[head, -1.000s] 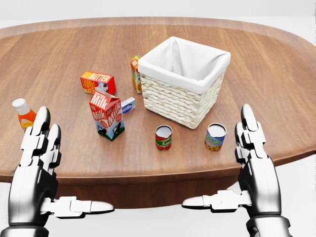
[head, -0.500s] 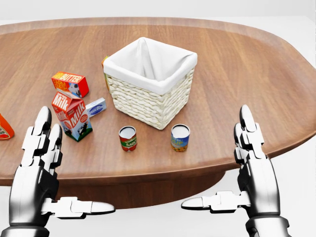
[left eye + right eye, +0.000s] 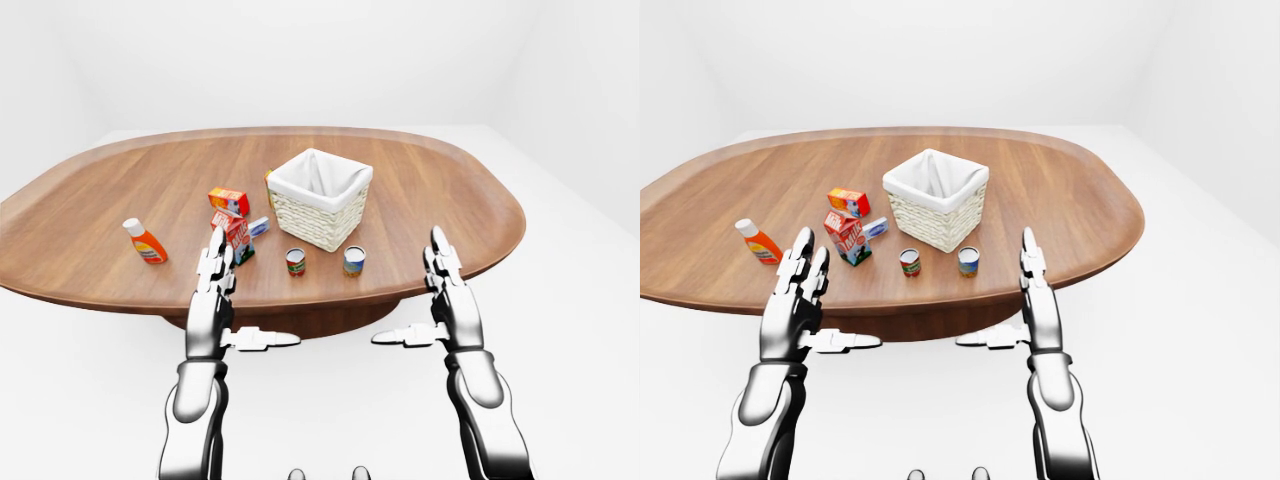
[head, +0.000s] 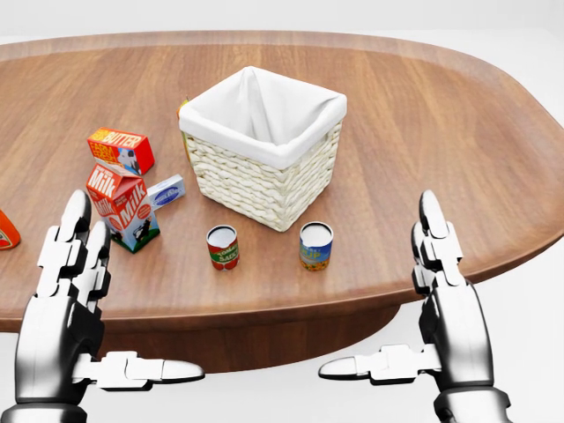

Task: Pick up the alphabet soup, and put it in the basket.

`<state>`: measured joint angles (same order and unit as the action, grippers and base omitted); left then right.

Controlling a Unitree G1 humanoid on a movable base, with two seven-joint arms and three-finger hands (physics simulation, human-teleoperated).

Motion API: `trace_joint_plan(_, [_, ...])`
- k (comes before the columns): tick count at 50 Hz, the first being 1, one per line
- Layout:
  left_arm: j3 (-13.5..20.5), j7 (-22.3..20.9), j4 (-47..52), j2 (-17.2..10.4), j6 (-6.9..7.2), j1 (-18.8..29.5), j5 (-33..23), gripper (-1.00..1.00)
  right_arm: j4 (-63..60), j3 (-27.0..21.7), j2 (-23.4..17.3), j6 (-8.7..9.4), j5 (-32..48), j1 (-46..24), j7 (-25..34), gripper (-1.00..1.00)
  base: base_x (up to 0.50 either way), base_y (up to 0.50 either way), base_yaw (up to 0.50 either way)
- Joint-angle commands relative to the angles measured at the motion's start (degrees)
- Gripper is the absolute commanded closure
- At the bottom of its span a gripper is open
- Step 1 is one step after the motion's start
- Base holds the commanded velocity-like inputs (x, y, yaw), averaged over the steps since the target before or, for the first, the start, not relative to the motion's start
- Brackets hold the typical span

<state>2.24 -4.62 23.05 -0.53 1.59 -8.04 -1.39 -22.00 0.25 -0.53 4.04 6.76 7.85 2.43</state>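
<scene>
Two hands up and open in the head view: left hand point(image 4: 75, 300) and right hand point(image 4: 441, 308), fingers straight, thumbs pointing inward, both hanging off the bench's point(image 4: 458, 115) near edge, gripping nothing. Soup can point(image 4: 316, 245) stands upright near that edge, just below the basket point(image 4: 263, 145), with a bare strip of wood between can and right hand. Tomato can point(image 4: 223, 247) stands left of it, apart. Basket is white-lined; nothing visible inside. Milk carton point(image 4: 122, 206), butter box point(image 4: 121, 151) and a small white box point(image 4: 166, 191) sit left of the basket.

Left-eye view: bench right of the basket is bare out to the rim. Orange bottle point(image 3: 144, 241) lies far left.

Right-eye view: same layout, white floor all round.
</scene>
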Motion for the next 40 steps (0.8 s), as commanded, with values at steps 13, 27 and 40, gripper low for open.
trace_joint_plan(13, [0.21, -0.13, 0.33, -0.02, 0.08, -0.12, 0.0, -1.0, 0.57, 0.23, 0.02, 0.1, 0.92, -0.1, -0.16, -1.0, 0.11, 0.0, 0.0])
trace_joint_plan(27, [0.23, -0.13, 0.4, -0.01, 0.09, -0.22, -0.08, -1.0, 0.88, 0.42, 0.07, -0.09, 1.02, -0.08, -0.31, -1.0, 0.2, 0.0, 0.0])
trace_joint_plan(40, [-0.05, -0.05, 0.74, 0.08, 0.14, -0.52, -0.43, -1.0, 0.69, 0.43, 0.01, -0.38, 0.82, 0.14, -0.13, -1.0, 0.22, 0.0, 0.0])
